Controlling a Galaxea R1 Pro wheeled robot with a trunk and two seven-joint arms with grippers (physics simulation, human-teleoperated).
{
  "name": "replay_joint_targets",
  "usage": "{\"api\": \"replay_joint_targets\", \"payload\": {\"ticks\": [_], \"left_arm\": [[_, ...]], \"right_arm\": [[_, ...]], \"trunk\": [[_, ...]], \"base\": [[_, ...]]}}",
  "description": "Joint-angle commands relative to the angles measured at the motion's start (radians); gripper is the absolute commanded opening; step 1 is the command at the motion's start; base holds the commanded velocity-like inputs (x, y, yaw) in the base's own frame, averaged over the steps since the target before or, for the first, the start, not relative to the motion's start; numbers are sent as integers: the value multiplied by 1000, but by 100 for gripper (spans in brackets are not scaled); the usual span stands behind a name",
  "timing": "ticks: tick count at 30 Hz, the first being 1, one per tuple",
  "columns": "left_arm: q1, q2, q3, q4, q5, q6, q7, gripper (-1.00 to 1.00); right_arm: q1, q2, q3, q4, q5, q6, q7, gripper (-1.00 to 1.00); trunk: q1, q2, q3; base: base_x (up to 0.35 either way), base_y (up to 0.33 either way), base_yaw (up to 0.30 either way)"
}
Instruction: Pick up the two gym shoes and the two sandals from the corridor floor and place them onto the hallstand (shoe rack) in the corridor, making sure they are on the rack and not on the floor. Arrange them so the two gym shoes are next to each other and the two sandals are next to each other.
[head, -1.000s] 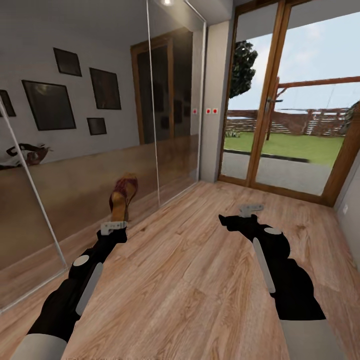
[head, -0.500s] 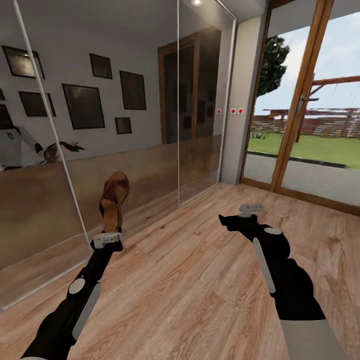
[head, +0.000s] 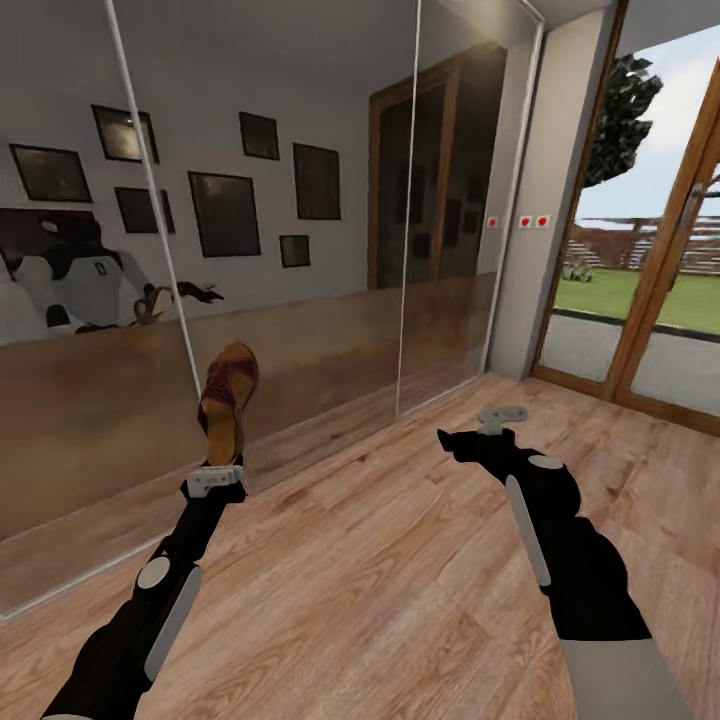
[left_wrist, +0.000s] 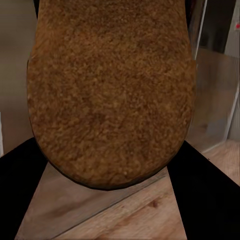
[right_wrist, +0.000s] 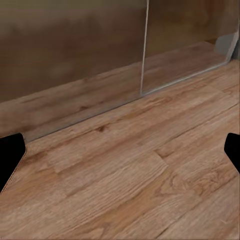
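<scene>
My left pincer (head: 214, 481) is clamped on a dark brown leather sandal with a tan footbed (head: 229, 396), which stands upright above it, toe end high, footbed toward my wrist camera. My right pincer (head: 501, 415) hangs wide open and empty over the light wood-grain plank floor (head: 380, 560). I judge this a carry: the white rack isn't ahead of me, so I should keep turning the base gently, hold the grip firm and the sandal steady, well clear of the mirrored sliding doors (head: 300, 250) just beyond it. Against the frame a second ago, the whole view has swung left: the glazed wooden patio door (head: 660, 300) slides toward the right edge, and my own reflection (head: 80, 285) shows larger in the mirror.
</scene>
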Motion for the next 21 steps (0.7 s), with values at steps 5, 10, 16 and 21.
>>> {"api": "replay_joint_targets", "payload": {"ticks": [5,10,16,21], "left_arm": [[-1,1,-2,1,11,-4,-4,-100],[-1,1,-2,1,11,-4,-4,-100],[-1,1,-2,1,11,-4,-4,-100],[-1,1,-2,1,11,-4,-4,-100]], "right_arm": [[0,0,-1,-1,1,5,4,100],[0,0,-1,-1,1,5,4,100],[0,0,-1,-1,1,5,4,100],[0,0,-1,-1,0,5,4,100]], "trunk": [[0,0,-1],[0,0,-1],[0,0,-1],[0,0,-1]], "base": [[181,-33,289],[48,-35,289],[199,-203,289],[232,-240,289]]}}
